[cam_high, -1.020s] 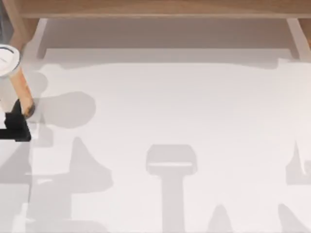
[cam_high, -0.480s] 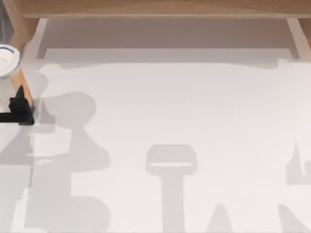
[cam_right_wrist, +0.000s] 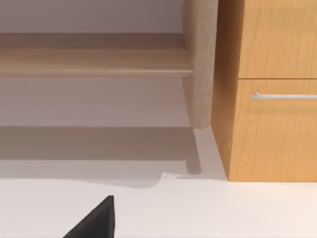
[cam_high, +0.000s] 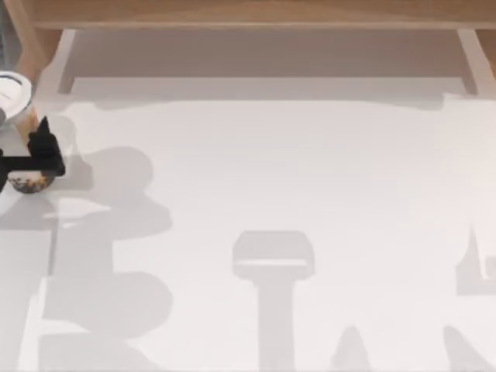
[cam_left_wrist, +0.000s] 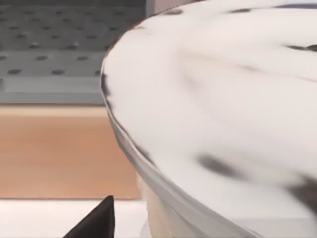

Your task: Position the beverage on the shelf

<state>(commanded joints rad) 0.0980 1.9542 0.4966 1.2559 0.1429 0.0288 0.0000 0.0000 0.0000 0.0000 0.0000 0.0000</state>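
Observation:
The beverage (cam_high: 25, 124) stands at the table's far left, near the shelf's left leg (cam_high: 27, 43). Its white lid (cam_high: 8, 93) faces the camera and its dark pearl base (cam_high: 29, 184) shows below my left gripper (cam_high: 39, 155), which is open at the cup's lower body. In the left wrist view the lid (cam_left_wrist: 213, 109) looms close, with the shelf's wood (cam_left_wrist: 64, 153) behind it. The shelf's long light-brown board (cam_high: 248, 14) spans the back of the table. My right gripper (cam_right_wrist: 94, 223) is parked, seen as a dark tip facing the shelf's right end.
A wooden cabinet (cam_right_wrist: 267, 99) with a metal drawer handle (cam_right_wrist: 285, 95) stands just beyond the shelf's right leg (cam_right_wrist: 200, 64). White tabletop (cam_high: 271, 170) stretches in front of the shelf, crossed by arm shadows.
My left gripper has moved toward the shelf and slightly right. The cup's pearl base now shows below the gripper. The right arm has not moved.

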